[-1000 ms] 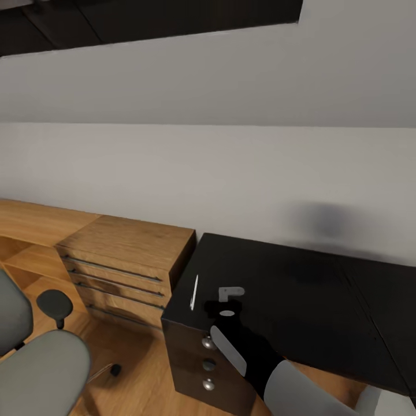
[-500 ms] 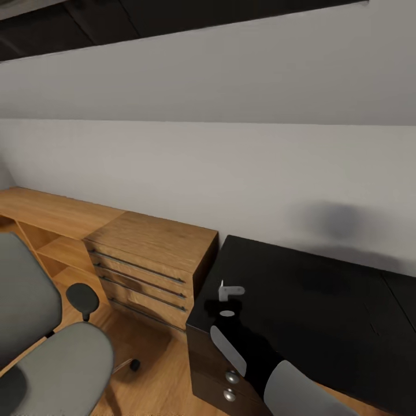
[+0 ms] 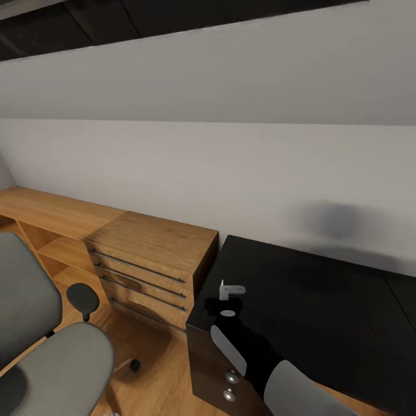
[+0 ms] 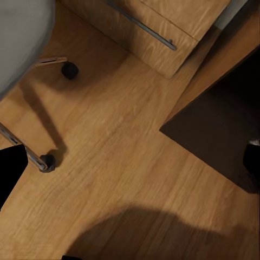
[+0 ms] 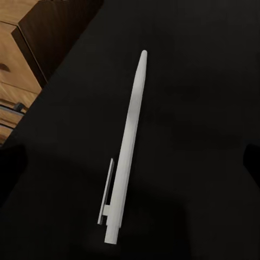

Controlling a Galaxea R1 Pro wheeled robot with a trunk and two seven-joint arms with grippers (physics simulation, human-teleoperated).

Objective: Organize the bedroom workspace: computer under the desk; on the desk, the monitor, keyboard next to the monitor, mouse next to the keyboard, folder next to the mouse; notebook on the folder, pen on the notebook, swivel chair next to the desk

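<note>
In the head view the desk (image 3: 323,300) fills the lower right, against the wall; the chest (image 3: 153,266) stands just left of it, and the swivel chair (image 3: 46,352) sits at lower left. The pen (image 5: 127,151) lies on the desk top near its edge

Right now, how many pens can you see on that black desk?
1. The white pen lies flat on the black desk, near its corner by the wooden chest. The arm may hide others.
</note>
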